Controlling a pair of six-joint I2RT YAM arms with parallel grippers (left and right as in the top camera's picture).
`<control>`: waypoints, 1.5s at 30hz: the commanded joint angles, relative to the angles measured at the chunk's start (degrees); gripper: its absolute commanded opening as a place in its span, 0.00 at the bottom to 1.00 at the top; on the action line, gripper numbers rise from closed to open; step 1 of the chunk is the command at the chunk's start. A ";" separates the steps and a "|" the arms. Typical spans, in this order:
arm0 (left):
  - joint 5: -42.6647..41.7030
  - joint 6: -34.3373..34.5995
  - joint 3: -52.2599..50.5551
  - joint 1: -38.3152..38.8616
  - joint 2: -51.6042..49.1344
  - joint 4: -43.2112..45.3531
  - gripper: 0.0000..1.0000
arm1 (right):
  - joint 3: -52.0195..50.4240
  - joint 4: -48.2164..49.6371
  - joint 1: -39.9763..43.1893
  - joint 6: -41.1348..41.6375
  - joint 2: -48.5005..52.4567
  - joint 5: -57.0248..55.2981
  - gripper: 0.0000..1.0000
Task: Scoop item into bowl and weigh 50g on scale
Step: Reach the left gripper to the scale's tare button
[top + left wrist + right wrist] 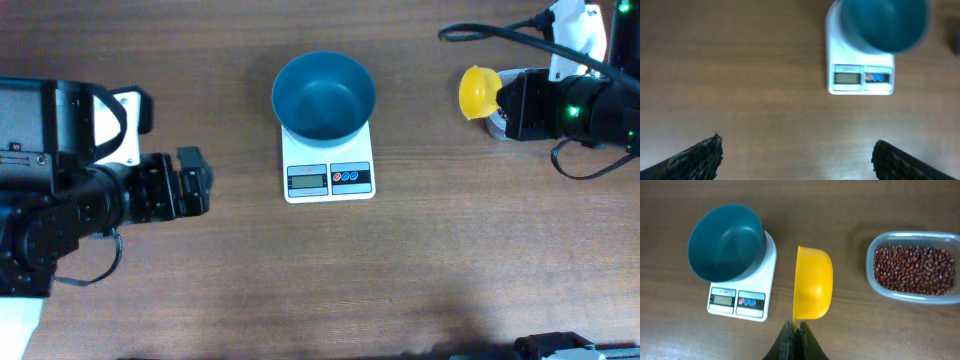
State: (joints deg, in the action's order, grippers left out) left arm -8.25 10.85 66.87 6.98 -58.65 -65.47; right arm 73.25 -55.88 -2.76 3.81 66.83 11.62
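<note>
The teal-blue bowl [323, 95] stands empty on the white scale [329, 180] at the table's middle; both also show in the right wrist view, bowl [726, 242] and scale [737, 301], and in the left wrist view, bowl [884, 22] and scale [861, 79]. My right gripper [797, 326] is shut on the handle of a yellow scoop [813, 283], held on its side to the right of the scale [478, 90]. The red-brown beans [914, 270] fill a clear tub [875, 282] further right. My left gripper [795, 150] is open and empty, left of the scale [195, 180].
The white piece at the table's left is part of the left arm. The right arm and its cables [570, 105] cover most of the tub in the overhead view.
</note>
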 commanded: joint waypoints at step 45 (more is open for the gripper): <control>-28.92 -39.45 0.68 6.64 -10.69 9.66 0.29 | 0.94 3.43 0.17 -2.10 0.09 1.66 0.04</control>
State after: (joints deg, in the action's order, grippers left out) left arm -28.53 -29.54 66.94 13.39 -66.85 -56.03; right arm 73.30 -53.10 -2.76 2.33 66.83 13.17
